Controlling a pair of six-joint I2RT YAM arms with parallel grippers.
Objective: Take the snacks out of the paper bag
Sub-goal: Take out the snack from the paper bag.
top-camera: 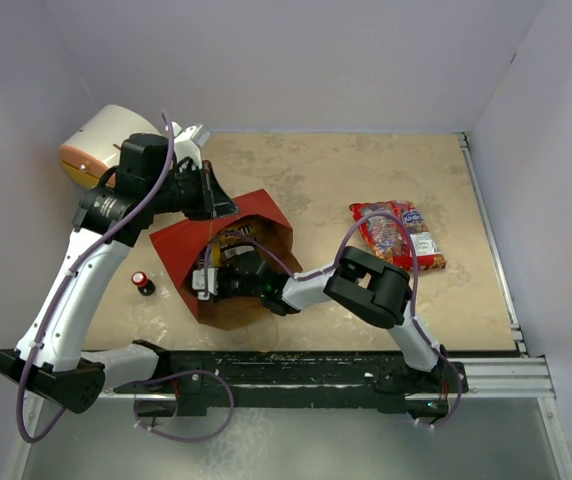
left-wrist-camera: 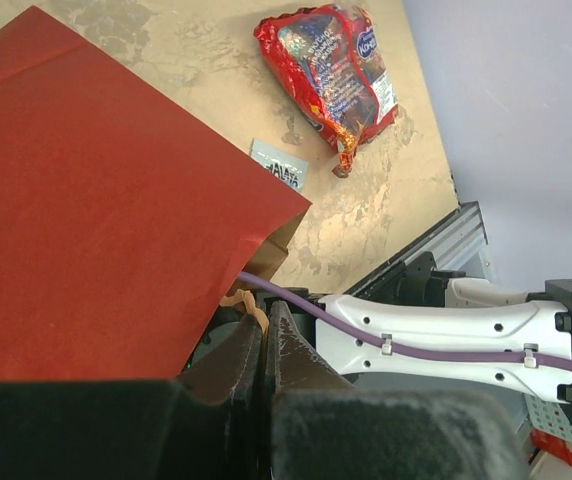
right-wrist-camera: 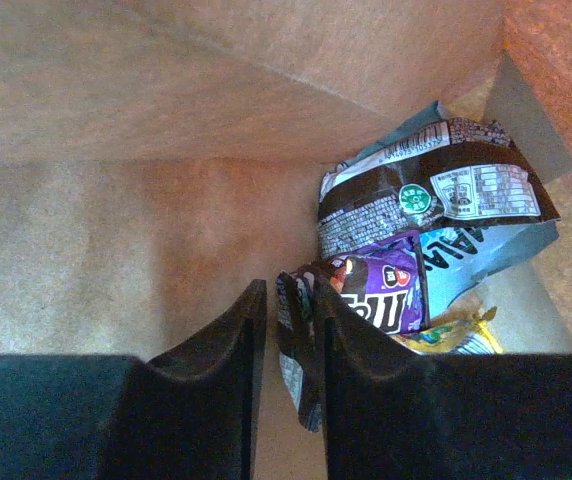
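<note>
The paper bag (top-camera: 181, 250), red outside and kraft inside, lies on the table with its mouth open toward the arms. My left gripper (top-camera: 218, 203) is shut on its tan string handle (left-wrist-camera: 250, 309) and holds the upper wall (left-wrist-camera: 96, 200) up. My right gripper (top-camera: 212, 281) is inside the bag. In the right wrist view its jaws (right-wrist-camera: 291, 297) stand slightly apart, with the edge of a purple packet (right-wrist-camera: 386, 292) between them. A dark wrapper (right-wrist-camera: 421, 190), a blue-silver packet (right-wrist-camera: 486, 250) and a yellow packet (right-wrist-camera: 446, 338) lie behind it. A large red-and-clear snack bag (top-camera: 398, 234) lies on the table outside.
A white drum with an orange end (top-camera: 98, 146) stands at the back left. A small red-and-black object (top-camera: 143, 283) sits left of the bag. A small silvery-blue wrapper (left-wrist-camera: 279, 166) lies by the bag's corner. Grey walls enclose three sides; a metal rail (top-camera: 496, 378) runs along the near edge.
</note>
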